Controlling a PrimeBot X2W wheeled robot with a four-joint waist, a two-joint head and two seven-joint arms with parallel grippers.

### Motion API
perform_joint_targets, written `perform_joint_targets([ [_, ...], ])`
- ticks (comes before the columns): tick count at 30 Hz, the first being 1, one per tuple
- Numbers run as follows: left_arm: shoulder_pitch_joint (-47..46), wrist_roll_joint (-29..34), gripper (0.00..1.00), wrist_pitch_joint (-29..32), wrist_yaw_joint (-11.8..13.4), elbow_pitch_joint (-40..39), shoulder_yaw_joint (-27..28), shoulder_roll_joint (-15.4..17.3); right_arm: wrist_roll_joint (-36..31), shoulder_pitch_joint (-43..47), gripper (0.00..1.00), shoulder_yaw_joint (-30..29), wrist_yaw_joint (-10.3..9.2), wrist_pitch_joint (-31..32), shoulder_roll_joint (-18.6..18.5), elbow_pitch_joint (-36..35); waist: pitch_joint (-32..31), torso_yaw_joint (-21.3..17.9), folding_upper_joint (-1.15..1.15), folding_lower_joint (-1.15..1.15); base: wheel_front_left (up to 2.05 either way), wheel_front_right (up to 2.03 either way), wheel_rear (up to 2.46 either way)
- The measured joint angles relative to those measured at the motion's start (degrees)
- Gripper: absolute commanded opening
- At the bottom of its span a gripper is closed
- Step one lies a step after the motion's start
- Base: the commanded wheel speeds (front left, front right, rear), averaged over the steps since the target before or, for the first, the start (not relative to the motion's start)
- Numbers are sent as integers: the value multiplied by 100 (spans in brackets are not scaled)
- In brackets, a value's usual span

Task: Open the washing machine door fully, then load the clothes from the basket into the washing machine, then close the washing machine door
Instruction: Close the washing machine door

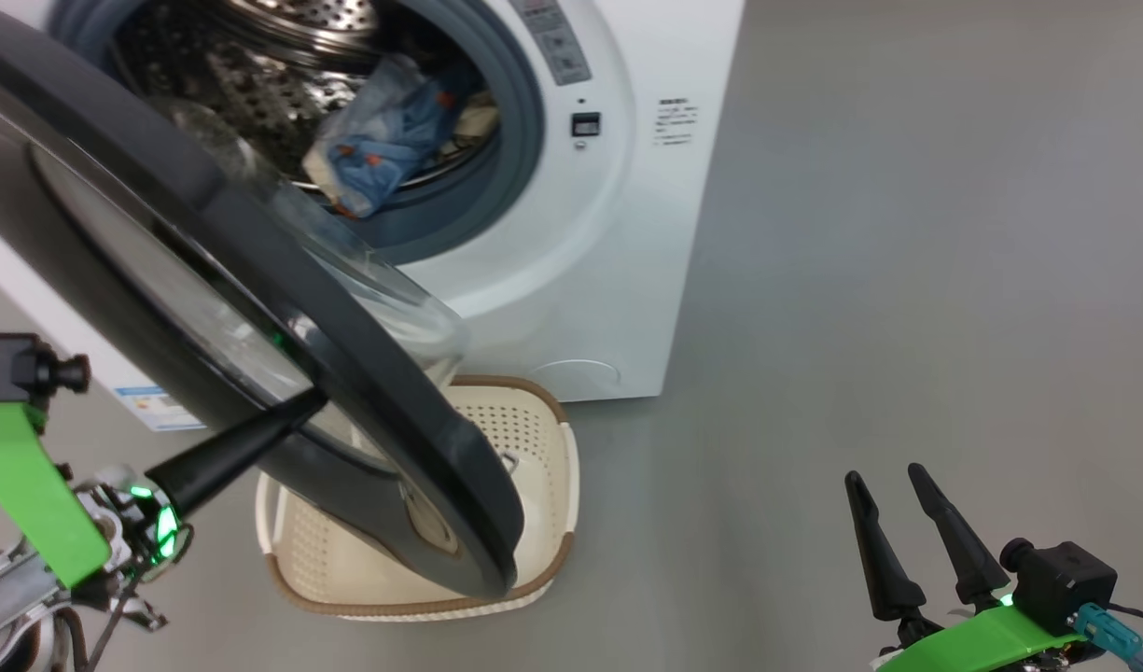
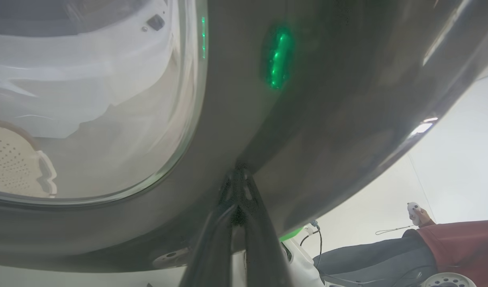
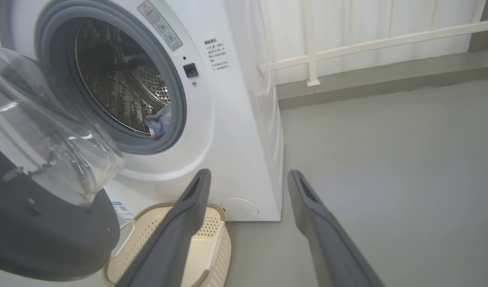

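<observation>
left gripper: fingers pressed together, tips against black rim of washing machine door | right gripper: fingers spread apart, gripping nothing, above floor | door: partly open, hanging over basket | clothes: in drum of washing machine | basket: on floor, just before machine front

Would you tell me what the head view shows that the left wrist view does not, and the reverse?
The head view adds the clothes lying in the steel drum, and the open right gripper above the grey floor. The left wrist view adds a person's dark red sleeve and a hand holding a small white device. Both share the washing machine door, its black rim touched by the shut left gripper, and the basket.
</observation>
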Motion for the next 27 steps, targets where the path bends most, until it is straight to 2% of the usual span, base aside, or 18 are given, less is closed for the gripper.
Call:
perform_joint_targets([
  [5,-208,0,0,-91,0,146,42,-54,-1,-43,100,-27,0,0,12,-14,91,-249,0,0,0,0,0],
  [9,-222,2,0,-164,0,196,47,-108,-8,-43,100,-87,0,0,12,-14,143,-290,0,0,0,0,0],
  [24,304,48,0,-892,-1,218,569,-247,-9,-42,100,-41,0,0,-29,-3,7,192,0,0,0,0,0],
  [25,363,86,32,-979,-1,219,598,-266,-9,-41,100,-32,0,0,-37,-1,-8,228,0,0,0,0,0],
  [26,426,105,86,-1059,-1,220,623,-289,-8,-41,100,-25,0,0,-46,0,-22,266,0,0,0,0,0],
  [27,477,105,100,-1139,-1,223,654,-315,-8,-40,100,-14,0,0,-58,1,-34,302,0,0,0,0,0],
])
